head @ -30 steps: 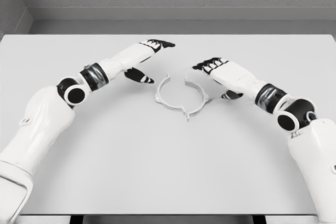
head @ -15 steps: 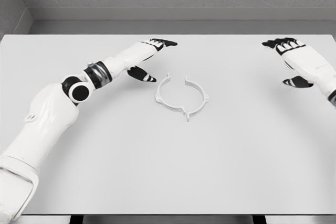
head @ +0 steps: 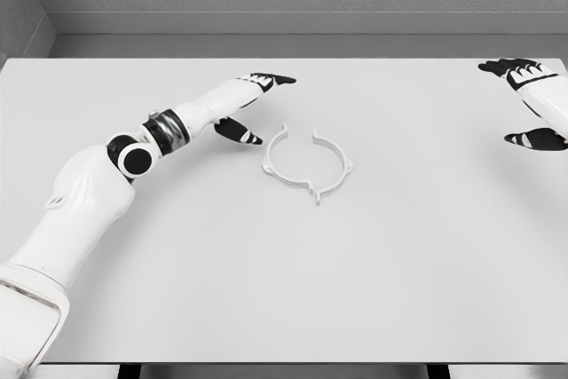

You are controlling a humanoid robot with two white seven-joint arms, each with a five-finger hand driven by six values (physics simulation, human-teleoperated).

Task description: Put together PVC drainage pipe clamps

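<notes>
Pipe clamp point(head: 308, 162) lies flat mid-worktop point(head: 284, 281) — two white half-rings set facing each other as a near-closed ring. There's a gap at the top, ears sticking out at right and at the bottom. Can't tell whether the bottom joint is seated or the halves are just touching.

Left hand point(head: 251, 104) hovers just up-left of the ring, fingers spread and extended, thumb point(head: 235, 130) pointing toward the left half, holding nothing. No contact with the clamp as far as I can see.

Right hand point(head: 531, 104) is far off at the right edge, partly cut by the frame, fingers apart, also holding nothing, well clear of the clamp.

My read: halves are placed, and closing or seating the ring is what's left. To do it well:
- bring the left hand down on the outer wall of the left half, pressing inward and not down — thin plastic will skid on a smooth worktop
- brace the right half from the opposite side, otherwise the whole ring just slides
- push along the line through the ears so the ends meet square; an off-axis push will likely rotate one half and open the gap wider
</notes>
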